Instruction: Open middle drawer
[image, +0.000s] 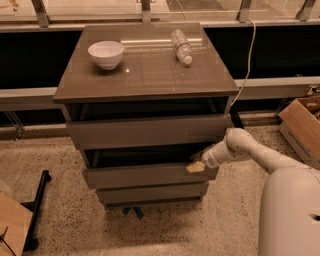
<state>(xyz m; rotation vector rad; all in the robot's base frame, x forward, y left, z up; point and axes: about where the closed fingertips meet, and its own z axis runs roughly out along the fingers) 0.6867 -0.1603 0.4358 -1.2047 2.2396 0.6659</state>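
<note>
A grey-brown cabinet holds three handleless drawers stacked one above the other. The middle drawer has a flat slab front and sits between the tall top drawer and the small bottom drawer. A dark gap shows above the middle drawer's front. My gripper comes in from the right on a white arm and sits at the top right corner of the middle drawer's front, touching its upper edge.
A white bowl and a lying plastic bottle rest on the cabinet top. A cardboard box stands at the right, another at the lower left by a black stand. Speckled floor surrounds the cabinet.
</note>
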